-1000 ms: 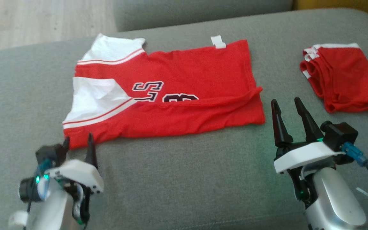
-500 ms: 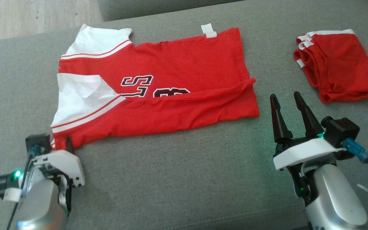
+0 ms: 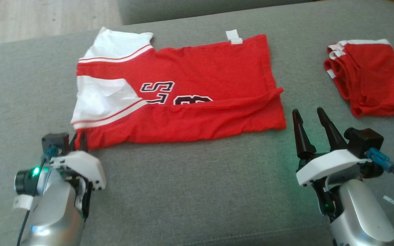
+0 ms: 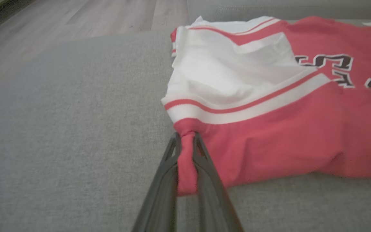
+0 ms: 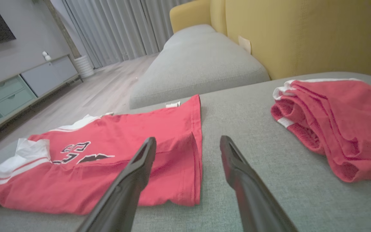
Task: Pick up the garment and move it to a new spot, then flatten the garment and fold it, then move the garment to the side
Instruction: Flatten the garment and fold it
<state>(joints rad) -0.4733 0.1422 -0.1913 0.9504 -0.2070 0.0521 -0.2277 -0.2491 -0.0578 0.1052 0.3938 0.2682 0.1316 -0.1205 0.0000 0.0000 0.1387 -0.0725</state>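
Garment [image 4: 269, 145] corner pinched by left jaws (plain in wrist view); right jaws spread.

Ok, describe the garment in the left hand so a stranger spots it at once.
On the grey sofa cushion, two red garments lie apart. It is the jersey spread out toward the left, its near corner in the left hand. Unlike the folded red bundle at the right, it has white sleeves and dark lettering.

Red-and-white garment [image 3: 197, 89] lying as soft matt knit. Grey cushion [image 3: 197, 191] showing coarse weave. Folded shorts [image 3: 371, 82] at two o'clock looking equally matt. At five o'clock, right gripper [image 3: 307, 112] wearing matt black plastic fingers [image 3: 301, 136], forearm shell [image 3: 364, 212] gleaming silver.
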